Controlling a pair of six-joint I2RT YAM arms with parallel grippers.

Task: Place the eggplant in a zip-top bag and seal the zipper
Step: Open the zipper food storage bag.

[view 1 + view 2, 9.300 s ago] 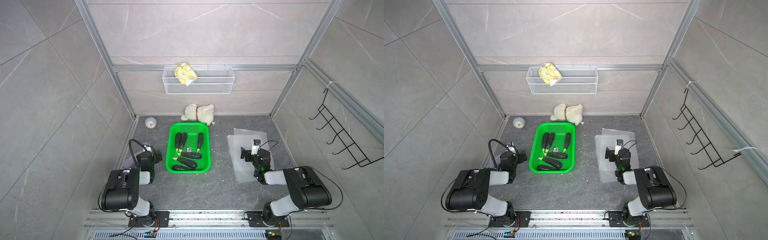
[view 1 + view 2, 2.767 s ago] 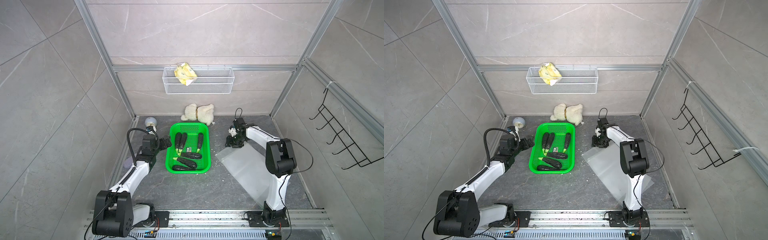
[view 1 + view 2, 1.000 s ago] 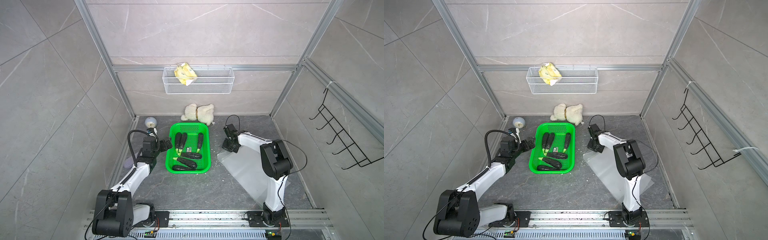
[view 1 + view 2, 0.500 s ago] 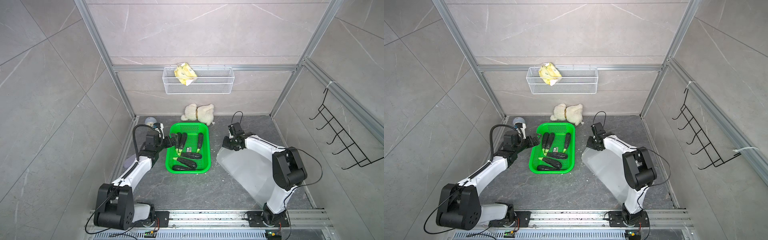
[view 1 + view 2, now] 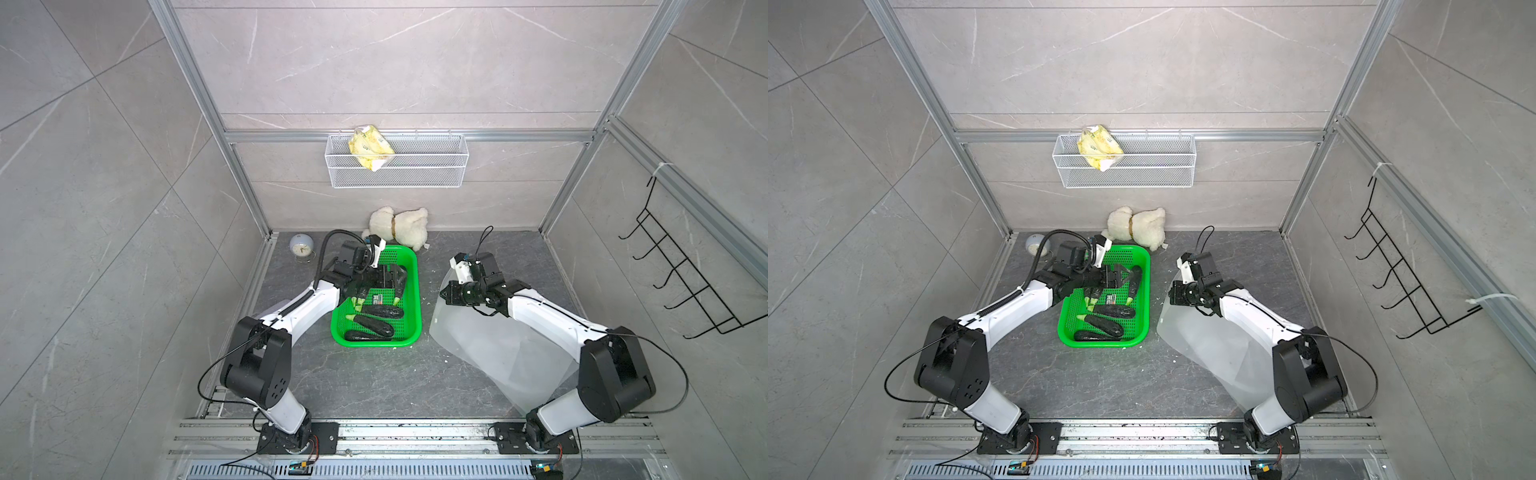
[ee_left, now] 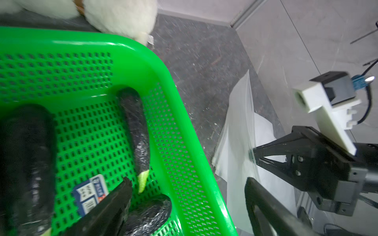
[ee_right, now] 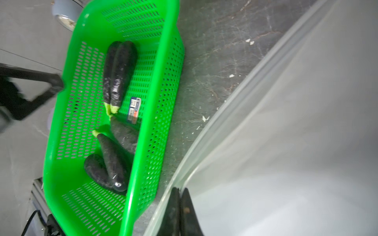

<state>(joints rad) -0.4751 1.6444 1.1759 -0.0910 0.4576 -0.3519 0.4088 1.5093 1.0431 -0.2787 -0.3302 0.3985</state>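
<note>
1. Two jobs: the right gripper [image 7: 180, 193] is pinching the zip-top bag [image 5: 490, 345], right of centre, seemingly propping its mouth up.
2. The left gripper [image 6: 187, 188], wide open and empty, is hovering over eggplants [image 5: 376, 326] in the central green basket [image 5: 415, 291].

Left pincer [image 5: 1119, 277] moved over basket [image 5: 419, 299]; right pincer [image 5: 444, 294] lifted bag [image 5: 478, 345].

Eggplants [image 5: 376, 326] in the basket [image 5: 419, 299]; bag [image 5: 494, 347] just right, seemingly not touching.

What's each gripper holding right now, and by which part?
The right gripper is shut on the zip-top bag, pinching its edge on the side facing the green basket. The left gripper is open above the basket, holding nothing.
</note>
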